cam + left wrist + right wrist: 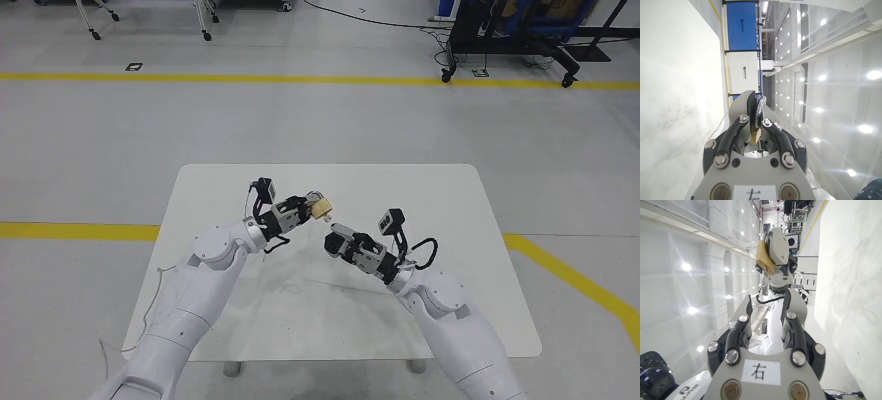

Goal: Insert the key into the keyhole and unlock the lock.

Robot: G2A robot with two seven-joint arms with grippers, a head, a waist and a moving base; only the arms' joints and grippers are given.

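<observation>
Top view: left gripper (pixel 315 203) tight on lock (pixel 322 209) (brass), right gripper (pixel 333 239) agape, empty.

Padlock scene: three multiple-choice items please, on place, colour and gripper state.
1. Where is the padlock? A lying on the table; B in the left gripper; C in the right gripper.
2. Padlock body colour? A brass-yellow; B red; C black.
3. Right gripper state? A shut on the padlock; B shut on a key; C open.
Answers: 1 B, the left gripper's fingers clamp it above the table. 2 A, its body shows brass-yellow. 3 C, its fingers stand apart, nothing between.
</observation>
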